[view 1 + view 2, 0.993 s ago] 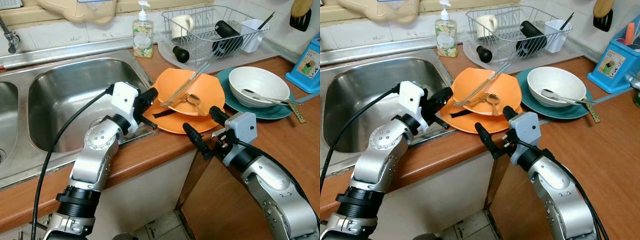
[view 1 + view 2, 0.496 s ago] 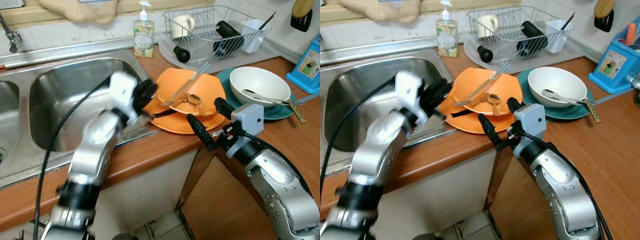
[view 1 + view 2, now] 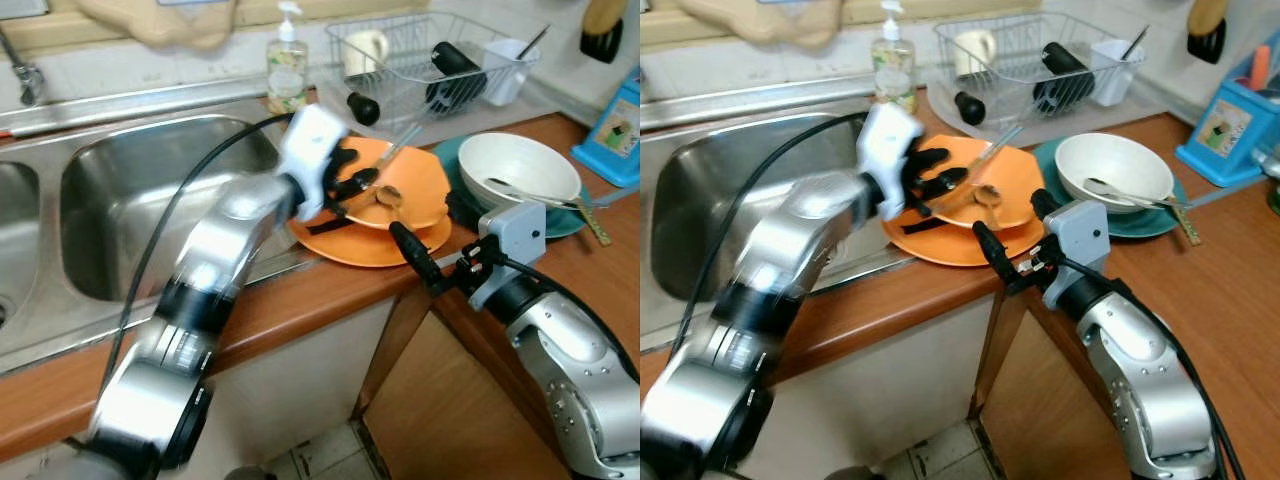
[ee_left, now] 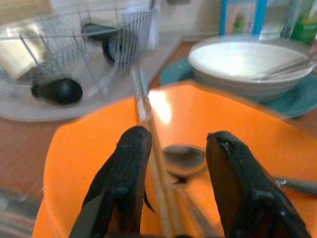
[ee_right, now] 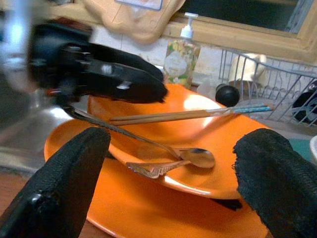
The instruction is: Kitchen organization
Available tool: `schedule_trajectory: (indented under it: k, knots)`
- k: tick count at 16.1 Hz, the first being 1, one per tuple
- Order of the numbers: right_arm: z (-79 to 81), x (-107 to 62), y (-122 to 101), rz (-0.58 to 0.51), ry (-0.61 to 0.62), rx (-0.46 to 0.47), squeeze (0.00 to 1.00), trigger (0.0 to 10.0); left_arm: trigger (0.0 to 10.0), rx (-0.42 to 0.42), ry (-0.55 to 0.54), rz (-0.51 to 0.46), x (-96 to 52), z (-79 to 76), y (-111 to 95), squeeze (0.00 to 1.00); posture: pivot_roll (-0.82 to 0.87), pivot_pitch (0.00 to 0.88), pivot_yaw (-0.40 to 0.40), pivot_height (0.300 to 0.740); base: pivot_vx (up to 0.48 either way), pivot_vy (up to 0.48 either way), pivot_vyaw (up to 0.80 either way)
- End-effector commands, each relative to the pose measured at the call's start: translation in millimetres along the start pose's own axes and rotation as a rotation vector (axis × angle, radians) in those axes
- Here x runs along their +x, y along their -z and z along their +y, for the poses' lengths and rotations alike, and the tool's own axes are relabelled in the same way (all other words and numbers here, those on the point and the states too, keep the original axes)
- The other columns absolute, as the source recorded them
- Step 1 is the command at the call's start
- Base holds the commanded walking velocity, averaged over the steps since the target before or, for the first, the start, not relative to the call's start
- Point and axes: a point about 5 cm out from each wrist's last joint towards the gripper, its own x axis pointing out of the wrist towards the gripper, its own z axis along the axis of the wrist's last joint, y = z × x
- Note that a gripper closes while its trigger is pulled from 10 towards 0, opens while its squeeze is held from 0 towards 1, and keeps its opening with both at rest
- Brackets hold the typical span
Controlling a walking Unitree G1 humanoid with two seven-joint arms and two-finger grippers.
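Note:
Two stacked orange plates (image 3: 425,180) sit on the counter beside the sink. On the upper one lie a pair of chopsticks (image 4: 143,104), a spoon (image 5: 198,157) and a fork (image 5: 148,170). My left gripper (image 3: 357,177) hovers open just over the upper plate's near-left part. The chopsticks run between its fingers, close to one of them. My right gripper (image 3: 437,235) is open at the plates' front right edge, pointing across them, with nothing held. A white bowl (image 3: 515,165) with a spoon in it rests on a teal plate (image 3: 560,222) to the right.
The steel sink (image 3: 130,190) lies to the left. A wire dish rack (image 3: 430,60) with a mug and dark items stands behind the plates, a soap bottle (image 3: 286,65) beside it. A blue box (image 3: 615,125) is at the far right. The counter edge runs under both arms.
My left arm has swung right from the sink's rim to above the orange plates. My right gripper has edged forward toward the plates' front edge.

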Motion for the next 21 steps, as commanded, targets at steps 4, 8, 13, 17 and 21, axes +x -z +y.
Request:
schedule_trajectory:
  k: [4,8,13,17,21]
  knots:
    - [-3.6,-1.7,-2,0.008,-0.001,-0.011,0.00,10.0,10.0,0.047,-0.013,0.167,19.6,8.1,-6,0.00,-0.08,0.000,0.007,0.740,0.000,0.000,0.00]
    - [-4.0,-4.0,-3,0.012,0.008,-0.014,0.00,10.0,10.0,-0.025,0.009,0.182,32.1,8.3,-15,0.00,-0.09,0.000,0.014,0.740,0.000,0.000,0.00]
    - [-4.4,-3.1,-3,0.013,0.006,-0.015,0.00,10.0,10.0,-0.002,0.036,0.268,39.5,4.4,-12,0.00,-0.09,0.000,0.016,0.740,0.000,0.000,0.00]
    - [-4.6,-3.3,-3,0.015,0.007,-0.015,0.00,10.0,10.0,0.037,0.027,0.334,41.8,4.9,-7,0.00,-0.09,0.000,0.018,0.740,0.000,0.000,0.00]
    - [-4.4,-2.3,-3,0.015,0.006,-0.014,0.00,10.0,2.9,0.049,0.024,0.352,42.7,4.7,-7,0.00,-0.09,0.000,0.016,0.740,0.000,0.000,0.00]
